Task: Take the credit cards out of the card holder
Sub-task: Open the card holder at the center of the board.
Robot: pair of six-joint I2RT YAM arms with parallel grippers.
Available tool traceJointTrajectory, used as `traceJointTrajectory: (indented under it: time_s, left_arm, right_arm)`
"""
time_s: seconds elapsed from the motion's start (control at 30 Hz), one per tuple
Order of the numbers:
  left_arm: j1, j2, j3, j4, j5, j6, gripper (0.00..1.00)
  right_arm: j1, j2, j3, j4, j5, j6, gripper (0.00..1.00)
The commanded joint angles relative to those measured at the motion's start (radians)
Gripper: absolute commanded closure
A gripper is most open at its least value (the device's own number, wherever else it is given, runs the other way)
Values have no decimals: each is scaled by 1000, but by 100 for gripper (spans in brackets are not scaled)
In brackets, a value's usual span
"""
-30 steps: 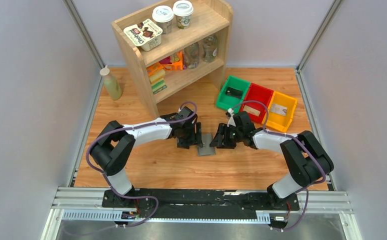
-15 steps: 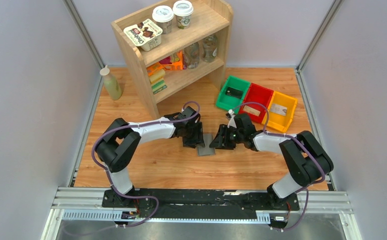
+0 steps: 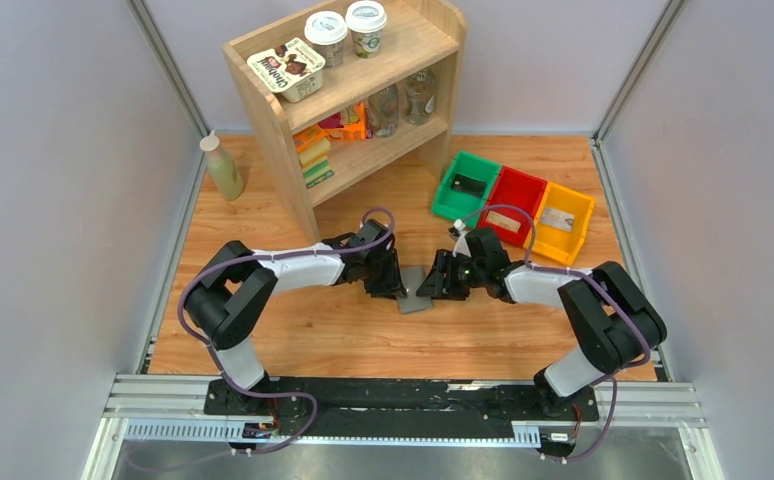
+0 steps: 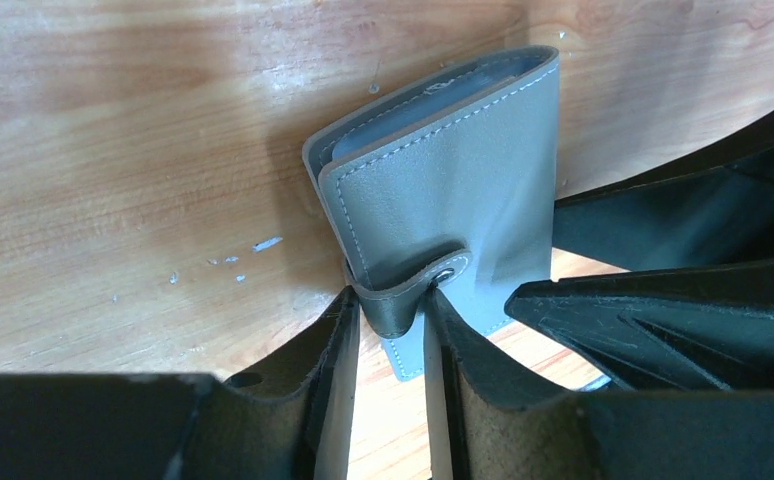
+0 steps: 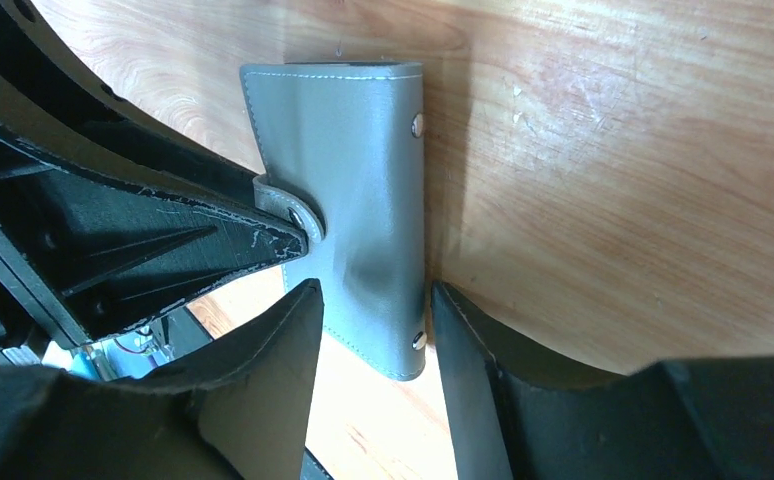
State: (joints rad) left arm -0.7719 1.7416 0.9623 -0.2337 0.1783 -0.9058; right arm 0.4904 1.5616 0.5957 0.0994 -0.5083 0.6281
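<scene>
Wooden table [image 3: 293, 335], grey walls [image 3: 63, 200] on three sides, shelf [image 3: 363, 90] at far edge. Card holder [image 3: 414, 290] closed, mid-table, bare wood around. Left gripper [image 4: 391, 310] narrowed, pinching side tab [image 4: 408, 285]; right gripper [image 5: 373, 292] half-spread, open around holder's spine edge.

White arms [image 3: 298, 265], black joints (purple cables [image 3: 181, 300] looping).

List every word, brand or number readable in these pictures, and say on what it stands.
No text can be quoted.
White rectangular tub on the wooden shelf: dark print, too blurred.
Two white lidded paper cups: round logos, too small.
Grey stitched folding card holder: no text shows.
</scene>
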Motion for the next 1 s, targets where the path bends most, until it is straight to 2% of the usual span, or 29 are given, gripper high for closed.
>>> traceJointTrajectory:
  time_s: [0.0,0.4,0.5,0.7,0.83,0.97]
  left_arm:
    - [-4,-24,-63,-23,-19,5,68]
    - [6,-40,-103,25,23,27,70]
    - [10,-47,-120,37,27,25,70]
    - [10,-57,-113,33,27,36,71]
    - [8,-76,-77,-27,7,56,67]
    - [-10,-123,-25,-114,-57,77,57]
  right_arm:
    - [-4,-15,7,-87,56,-48,49]
    - [-7,97,15,29,-84,-62,50]
    - [-7,115,7,63,-108,-56,60]
    - [-7,66,-8,54,-107,-56,100]
    - [0,17,-2,-6,-55,-62,100]
    - [26,-31,19,-95,45,-77,100]
